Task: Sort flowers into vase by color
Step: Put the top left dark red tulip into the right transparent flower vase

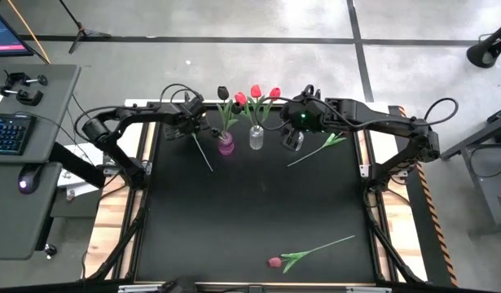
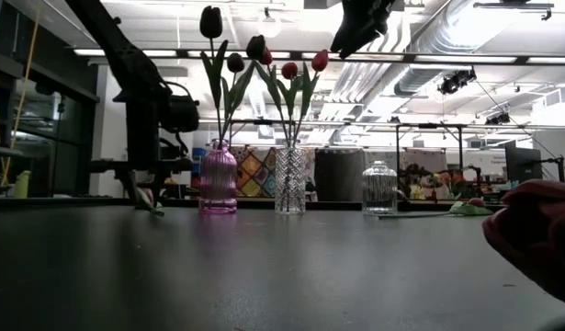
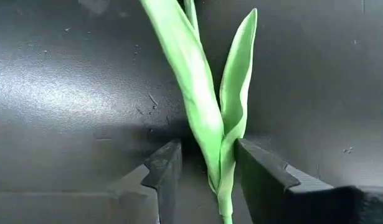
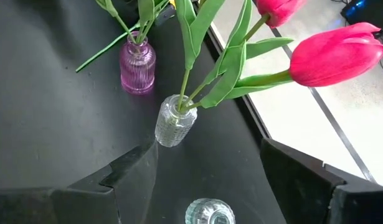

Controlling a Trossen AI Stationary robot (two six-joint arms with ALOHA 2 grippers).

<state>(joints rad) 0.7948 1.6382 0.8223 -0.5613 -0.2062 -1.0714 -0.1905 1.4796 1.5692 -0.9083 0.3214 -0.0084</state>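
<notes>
Left gripper [image 3: 203, 171] straddles a flat-lying tulip's stem [image 1: 204, 152], fingers apart, unclamped; stem runs diagonally, head hidden beneath the gripper

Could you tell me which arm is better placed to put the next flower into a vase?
Left: its claw already straddles a tulip stem beside the pink vase. The right claw is open and empty above the vases.

light: overhead, even | glare: table [image 3: 60, 87] sheen | low view: backlit, foreground blurred
</notes>
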